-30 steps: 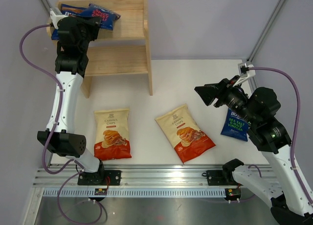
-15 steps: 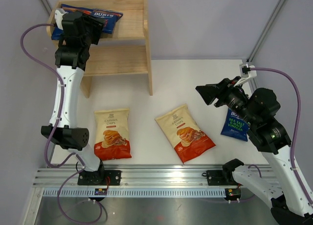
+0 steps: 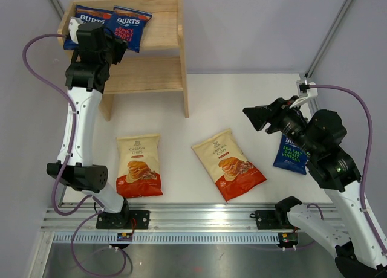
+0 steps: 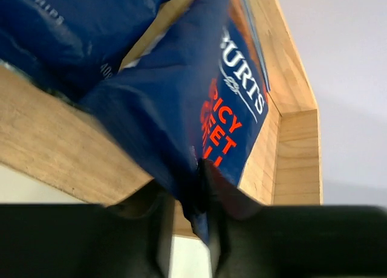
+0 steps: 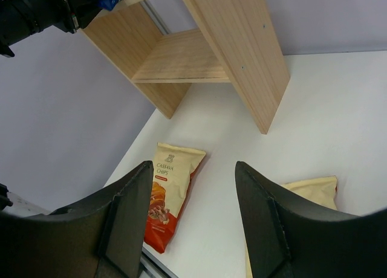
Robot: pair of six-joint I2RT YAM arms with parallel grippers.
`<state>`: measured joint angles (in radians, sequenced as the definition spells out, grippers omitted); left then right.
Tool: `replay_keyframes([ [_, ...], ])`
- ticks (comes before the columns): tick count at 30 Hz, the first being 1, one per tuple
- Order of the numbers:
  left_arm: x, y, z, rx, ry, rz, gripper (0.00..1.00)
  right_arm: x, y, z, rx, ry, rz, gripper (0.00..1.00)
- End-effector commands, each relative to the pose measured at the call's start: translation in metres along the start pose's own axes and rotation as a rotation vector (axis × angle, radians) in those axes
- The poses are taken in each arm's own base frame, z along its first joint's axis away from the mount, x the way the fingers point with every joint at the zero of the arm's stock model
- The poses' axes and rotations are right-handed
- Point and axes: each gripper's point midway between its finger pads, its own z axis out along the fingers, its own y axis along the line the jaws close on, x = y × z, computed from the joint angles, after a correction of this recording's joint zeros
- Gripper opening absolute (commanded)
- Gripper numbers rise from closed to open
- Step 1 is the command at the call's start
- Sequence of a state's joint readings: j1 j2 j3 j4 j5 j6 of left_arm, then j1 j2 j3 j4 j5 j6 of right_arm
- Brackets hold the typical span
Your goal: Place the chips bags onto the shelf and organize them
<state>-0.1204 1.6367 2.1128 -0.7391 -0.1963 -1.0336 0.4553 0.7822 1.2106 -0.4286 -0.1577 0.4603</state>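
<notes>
My left gripper (image 3: 119, 42) is shut on the lower edge of a dark blue BURTS bag (image 3: 129, 28) and holds it over the top tier of the wooden shelf (image 3: 163, 36). In the left wrist view the gripper (image 4: 202, 187) pinches that bag (image 4: 199, 103) by its seam. A second blue BURTS bag (image 3: 87, 18) lies beside it on the top tier. Two cream bags (image 3: 139, 164) (image 3: 228, 162) lie flat on the table. A third blue bag with green lettering (image 3: 291, 154) lies under my right arm. My right gripper (image 3: 255, 116) is open and empty above the table.
The shelf's lower tier (image 3: 145, 74) holds nothing. The right wrist view shows the shelf side panel (image 5: 236, 42) and the left cream bag (image 5: 169, 193). A metal rail (image 3: 193, 220) runs along the near table edge.
My left gripper has turned the blue bag from flat and crosswise to face up beside the other blue bag on the top tier. The right arm has not moved.
</notes>
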Motion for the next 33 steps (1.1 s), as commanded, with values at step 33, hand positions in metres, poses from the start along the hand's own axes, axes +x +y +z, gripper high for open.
replay_keyframes([
  [33, -0.027, -0.020, 0.019, 0.030, -0.171, -0.195, 0.13, -0.006, 0.000, -0.010, 0.012, -0.030, 0.011, 0.64],
])
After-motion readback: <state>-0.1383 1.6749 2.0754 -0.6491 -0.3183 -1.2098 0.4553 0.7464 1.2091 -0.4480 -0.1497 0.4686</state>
